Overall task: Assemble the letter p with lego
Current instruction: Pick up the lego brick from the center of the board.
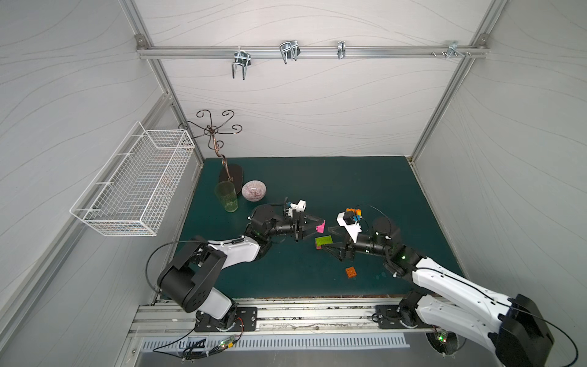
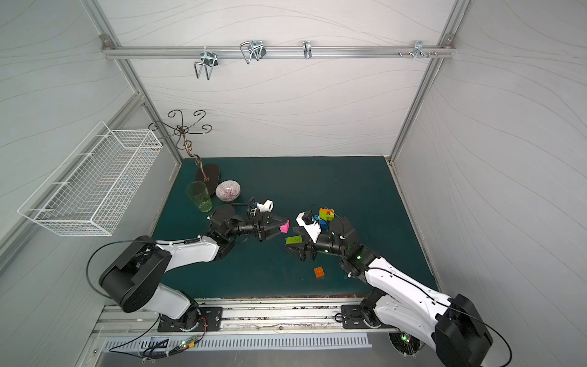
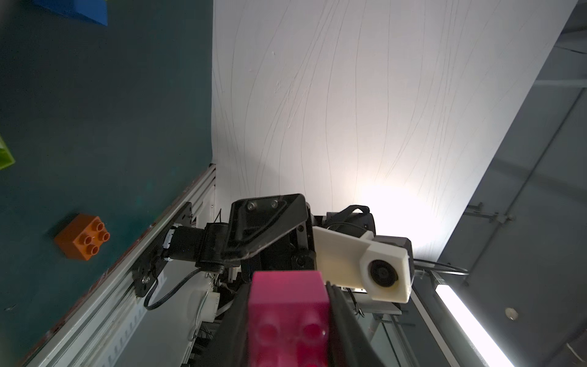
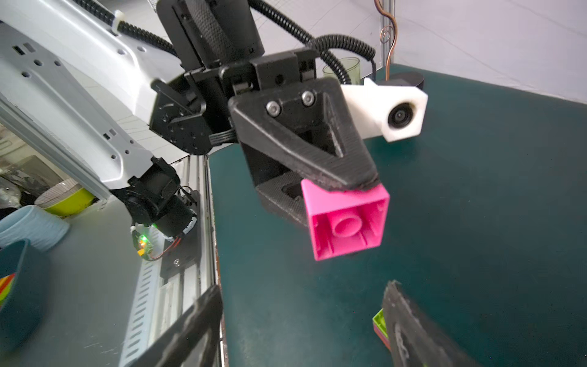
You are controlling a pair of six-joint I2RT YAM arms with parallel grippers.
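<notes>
Your L tool is clamped on a magenta brick, held off the worktop near centre. R tool has jaws apart, w/ a lime brick by one tip, at 6 o'clock from the magenta brick. Orange brick lies at 5 o'clock, mixed pile at 2.

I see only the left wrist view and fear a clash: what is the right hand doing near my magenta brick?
Observer: The right hand is open and empty.
Operator: What is turned toward it?
Observer: The hollow underside of the magenta brick.
Operator: Any spare pieces I'm missing?
Observer: Orange and lime green bricks sit together just beyond the right arm.
</notes>
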